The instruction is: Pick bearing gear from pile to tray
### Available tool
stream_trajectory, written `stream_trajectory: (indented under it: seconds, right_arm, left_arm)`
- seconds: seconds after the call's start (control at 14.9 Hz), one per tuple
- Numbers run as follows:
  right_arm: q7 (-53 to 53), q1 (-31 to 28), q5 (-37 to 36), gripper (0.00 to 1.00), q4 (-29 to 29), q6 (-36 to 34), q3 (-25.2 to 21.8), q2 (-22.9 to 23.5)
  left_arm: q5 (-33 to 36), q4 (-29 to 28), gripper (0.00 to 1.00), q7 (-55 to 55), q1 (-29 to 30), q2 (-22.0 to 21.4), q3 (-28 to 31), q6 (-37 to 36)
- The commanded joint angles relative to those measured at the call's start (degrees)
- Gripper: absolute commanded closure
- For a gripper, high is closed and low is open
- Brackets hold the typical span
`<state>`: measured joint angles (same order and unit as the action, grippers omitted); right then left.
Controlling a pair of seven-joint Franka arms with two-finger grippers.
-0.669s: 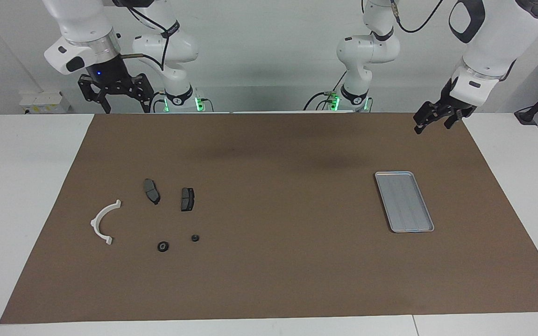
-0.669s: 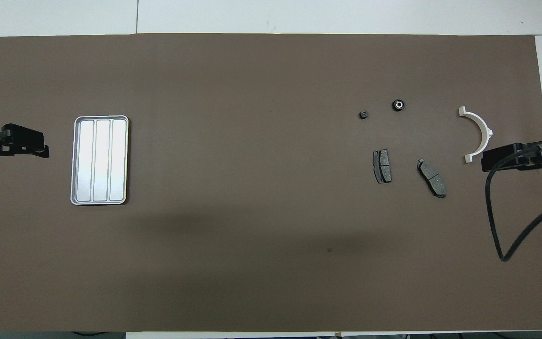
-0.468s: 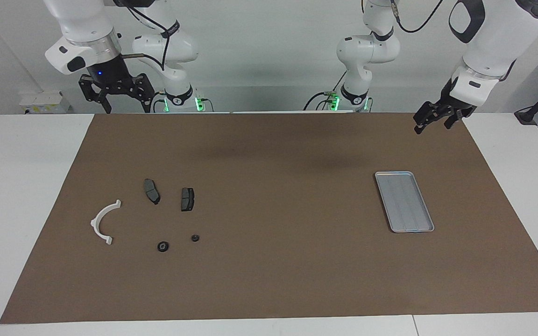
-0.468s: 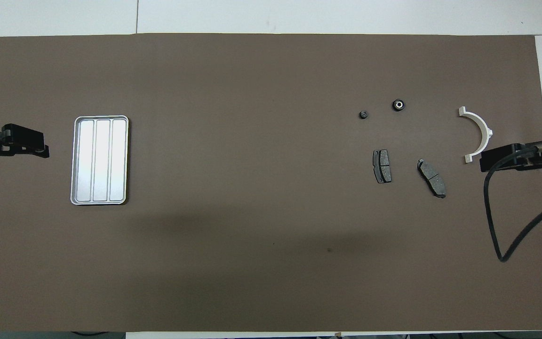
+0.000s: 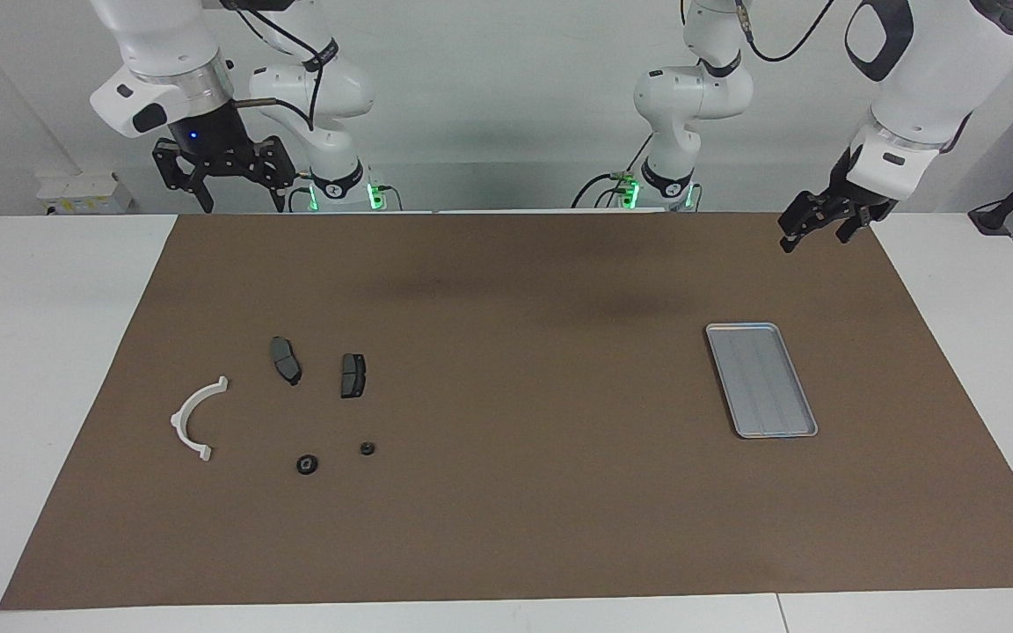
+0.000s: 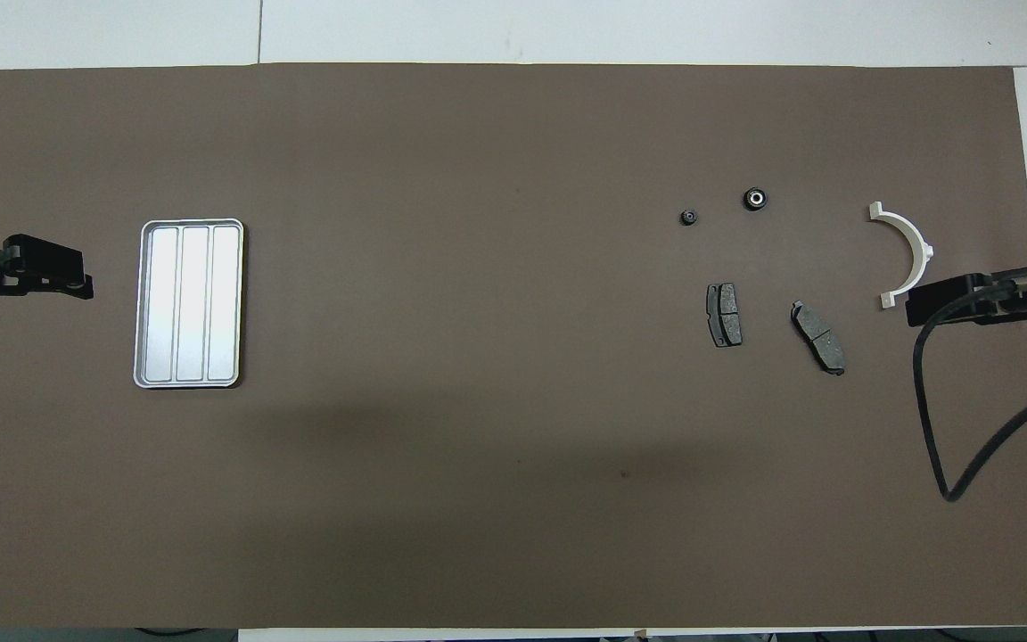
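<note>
The pile lies toward the right arm's end of the table. It holds a white curved bracket (image 5: 179, 420) (image 6: 922, 245), two dark grey brake pads (image 5: 286, 360) (image 5: 353, 374) and two small black round pieces. The larger round piece (image 5: 307, 463) (image 6: 754, 198) has a pale centre; the smaller (image 5: 368, 448) (image 6: 688, 217) lies beside it. The silver tray (image 5: 761, 380) (image 6: 189, 303) lies flat and empty toward the left arm's end. My right gripper (image 5: 243, 207) (image 6: 910, 308) is open, raised over the mat's right-hand edge. My left gripper (image 5: 814, 239) (image 6: 86, 285) hangs open and empty over the mat beside the tray.
A brown mat (image 5: 524, 492) covers most of the white table (image 5: 49, 369). A black cable (image 6: 941, 410) loops down from the right arm over the mat. The arms' bases (image 5: 335, 185) (image 5: 665, 185) stand at the table's edge.
My right gripper has shifted slightly toward the middle of the table. The left arm, the pile and the tray have not moved.
</note>
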<state>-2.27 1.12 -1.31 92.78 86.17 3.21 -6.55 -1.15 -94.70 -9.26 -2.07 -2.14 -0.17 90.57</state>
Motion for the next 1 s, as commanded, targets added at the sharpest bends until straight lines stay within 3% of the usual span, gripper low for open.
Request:
stream_trajectory:
  seconds: [0.0, 0.33, 0.47, 0.74, 0.94]
  right_arm:
    - [1.7, -0.7, 1.1, 0.0, -0.1, -0.5, 0.4, -0.8]
    - [0.8, -0.2, 2.8, 0.0, 0.6, 0.1, 0.4, -1.3]
    - [-3.7, 1.7, 3.3, 0.0, 1.6, 3.5, 0.4, 0.6]
    - [-11.3, 5.9, 2.7, 0.0, 1.9, 11.5, 0.4, 9.6]
    - [-16.2, 7.9, 2.5, 0.0, 1.4, 21.0, 0.4, 19.0]
  left_arm:
    - [0.5, 0.0, 0.0, -0.1, -0.6, -0.3, 0.3, -0.7]
    - [0.5, 0.0, 0.0, -0.1, -0.6, -0.3, 0.3, -0.7]
    - [0.5, 0.0, 0.0, -0.1, -0.6, -0.2, 0.3, -0.7]
    - [0.5, 0.0, 0.0, -0.1, -0.6, -0.3, 0.3, -0.7]
    - [0.5, 0.0, 0.0, -0.1, -0.6, -0.3, 0.3, -0.7]
